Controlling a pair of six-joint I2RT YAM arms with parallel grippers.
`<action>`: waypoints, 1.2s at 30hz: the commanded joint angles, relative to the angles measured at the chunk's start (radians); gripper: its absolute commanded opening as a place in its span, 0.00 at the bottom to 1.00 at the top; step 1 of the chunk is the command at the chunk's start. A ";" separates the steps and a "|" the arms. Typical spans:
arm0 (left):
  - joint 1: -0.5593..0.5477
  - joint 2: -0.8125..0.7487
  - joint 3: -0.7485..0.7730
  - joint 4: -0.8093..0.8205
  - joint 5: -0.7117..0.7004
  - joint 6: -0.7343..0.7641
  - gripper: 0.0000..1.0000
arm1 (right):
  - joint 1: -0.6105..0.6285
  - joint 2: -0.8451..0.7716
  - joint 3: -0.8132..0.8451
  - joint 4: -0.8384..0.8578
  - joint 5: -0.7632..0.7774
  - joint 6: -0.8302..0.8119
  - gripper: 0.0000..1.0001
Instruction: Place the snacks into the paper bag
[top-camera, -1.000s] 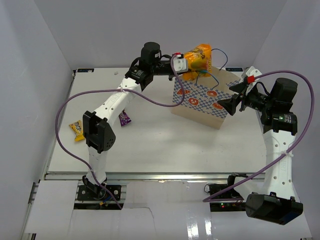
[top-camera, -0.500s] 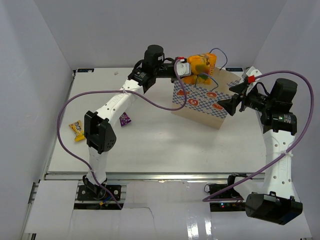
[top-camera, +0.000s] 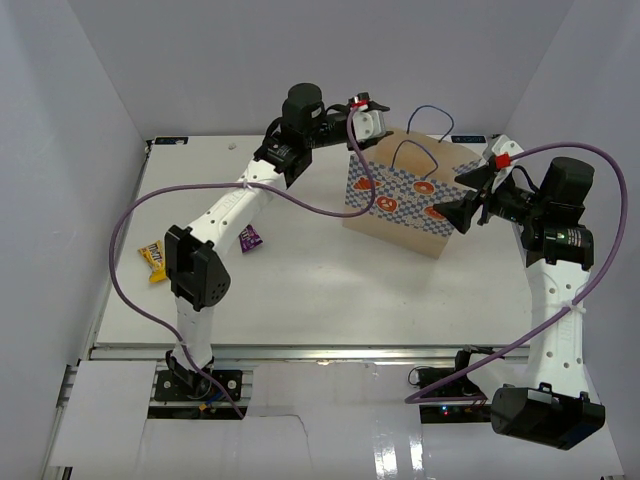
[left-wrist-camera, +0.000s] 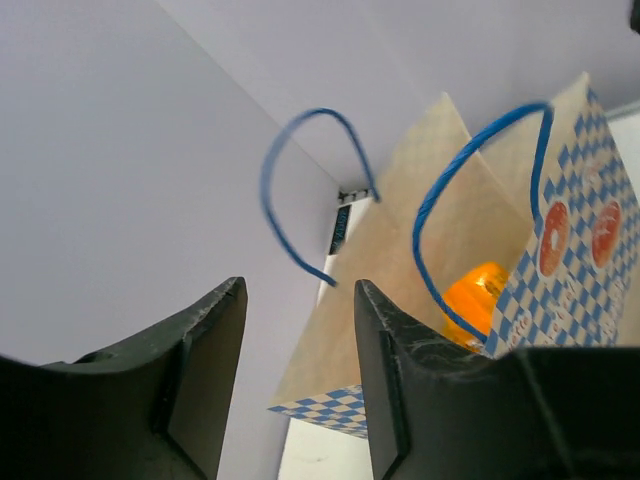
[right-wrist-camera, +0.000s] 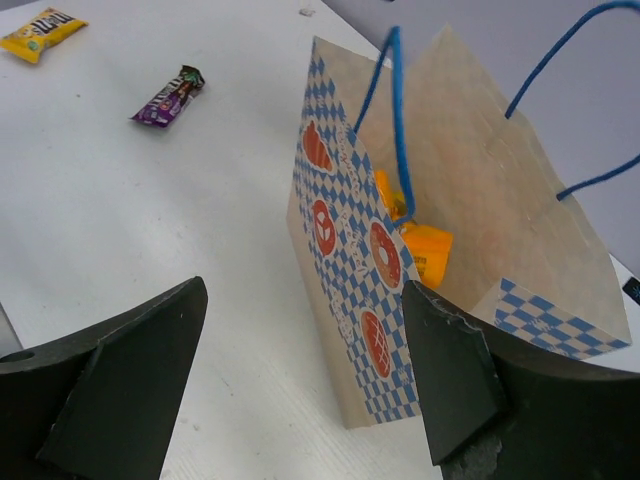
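The paper bag (top-camera: 400, 205) stands upright at the back right of the table, its mouth open. My left gripper (top-camera: 365, 116) hovers open over the bag's far left corner with nothing between its fingers (left-wrist-camera: 298, 300). An orange crinkly bag (left-wrist-camera: 478, 300) lies inside the paper bag (left-wrist-camera: 440, 200), beside something yellow; from the right wrist the orange bag (right-wrist-camera: 428, 252) also shows. My right gripper (top-camera: 462, 197) stands open at the bag's right end, its fingers (right-wrist-camera: 305, 300) wide apart in front of the checkered wall (right-wrist-camera: 340, 200). A small yellow candy packet (top-camera: 153, 260) and a small purple candy packet (top-camera: 250, 238) lie on the table to the left.
White walls close in the table on the left, back and right. Purple cables loop from both arms over the table. The bag's blue cord handles (top-camera: 430, 120) stick up above its rim. The yellow packet (right-wrist-camera: 42, 30) and the purple packet (right-wrist-camera: 168, 97) sit far from the bag.
My left gripper was shut on the orange crinkly bag above the paper bag; it has opened and the orange bag has dropped inside. The right arm has stayed still.
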 joint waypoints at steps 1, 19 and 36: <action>-0.006 -0.152 -0.010 0.146 -0.094 -0.121 0.58 | 0.000 -0.010 0.023 -0.004 -0.116 -0.043 0.85; -0.004 -1.021 -0.733 -0.151 -0.658 -0.903 0.98 | 0.828 0.291 -0.010 0.068 0.479 0.040 0.80; -0.003 -1.325 -0.806 -0.508 -0.875 -1.306 0.98 | 1.123 1.295 0.799 0.288 1.022 0.779 0.93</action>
